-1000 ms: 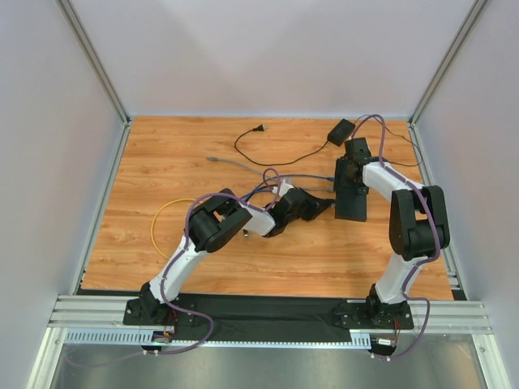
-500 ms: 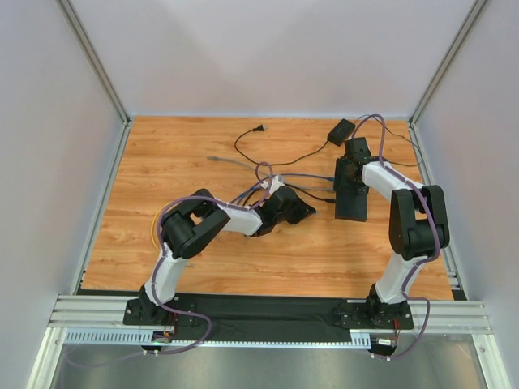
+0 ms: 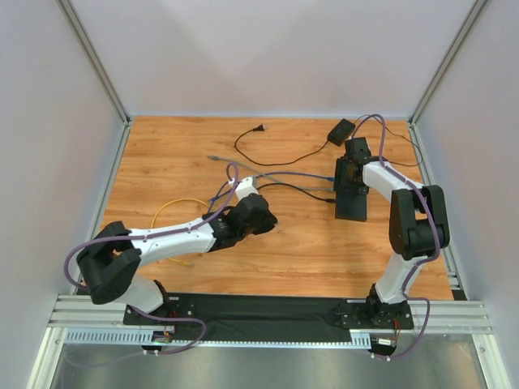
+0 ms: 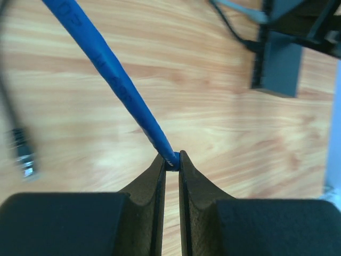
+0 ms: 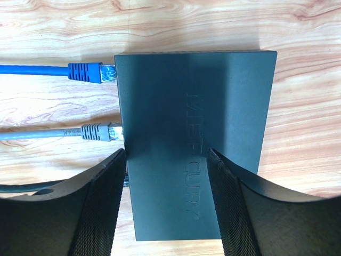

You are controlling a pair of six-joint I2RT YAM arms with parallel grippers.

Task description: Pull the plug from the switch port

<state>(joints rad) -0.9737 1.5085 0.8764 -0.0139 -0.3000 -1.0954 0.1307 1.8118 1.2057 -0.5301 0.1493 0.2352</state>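
From my desk I saw the switch [image 5: 192,106] on the right side of the table [image 3: 162,162], in front of the right arm. The right gripper [image 5: 165,160] straddled it, fingers part open and loosely to either side, not clamping it. A blue plug [image 5: 85,71] and a grey plug [image 5: 96,132] sat in ports along its edge. The left gripper [image 4: 171,162] was well apart from the switch, nearer the middle of the table. Its fingers were closed to a sliver on a blue cable [image 4: 114,80] that seemed to end between them. I could not tell whether a plug was hidden there. I judged that end free of the switch, so the pull was in its last stretch. To finish well I would draw the left arm back slowly and in line with the ports. I would also watch the slack, since a tight cable could drag on the seated blue plug. The right hold should be firm, so the switch could not slide or tip.
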